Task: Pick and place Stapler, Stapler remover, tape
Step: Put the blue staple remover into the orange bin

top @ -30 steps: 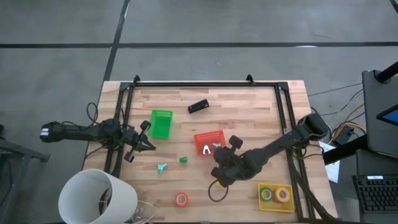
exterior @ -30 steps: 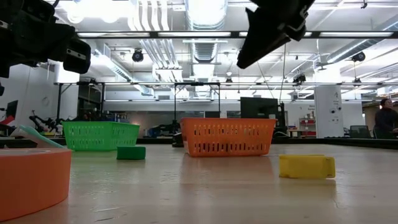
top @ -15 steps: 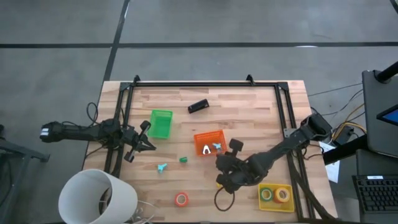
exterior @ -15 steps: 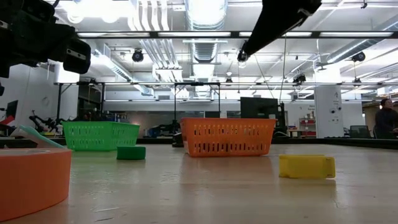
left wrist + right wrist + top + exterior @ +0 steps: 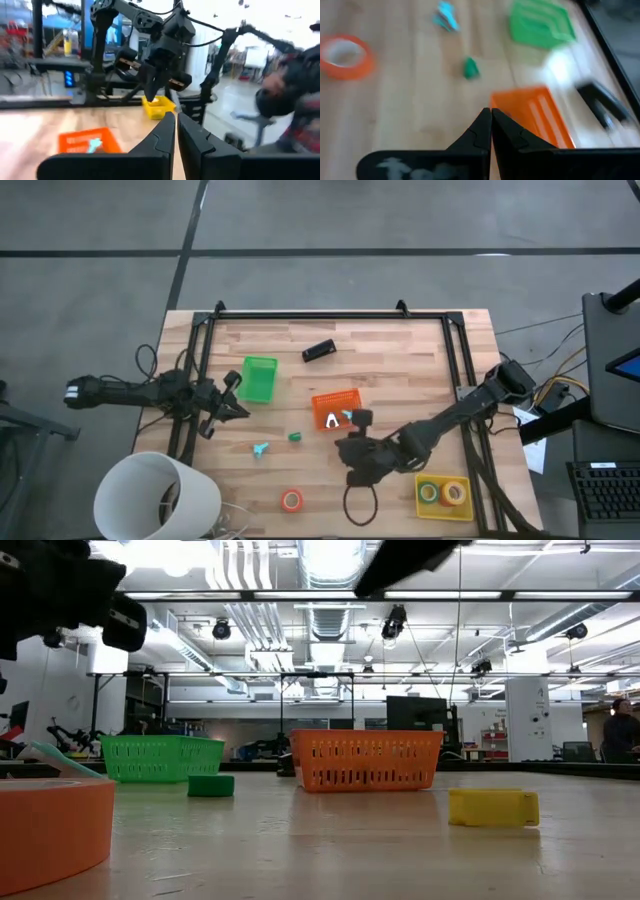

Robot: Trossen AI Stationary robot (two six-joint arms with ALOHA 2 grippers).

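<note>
So your right gripper point(image 5: 352, 452) hangs just near of the orange bin point(image 5: 335, 409), jaws pinched together on nothing. Left gripper point(image 5: 238, 410) waits by the green bin point(image 5: 259, 378), jaws closed and empty too. Stapler point(image 5: 318, 351) lies at the far side of the desk point(image 5: 400, 360), orange tape point(image 5: 291, 500) near the front edge.

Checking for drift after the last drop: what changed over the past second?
The right gripper, shut and empty, swung from just right of the orange bin toward the table's front and a little left. The left gripper stayed shut beside the green bin. Stapler, orange tape and yellow bin didn't move.
</note>
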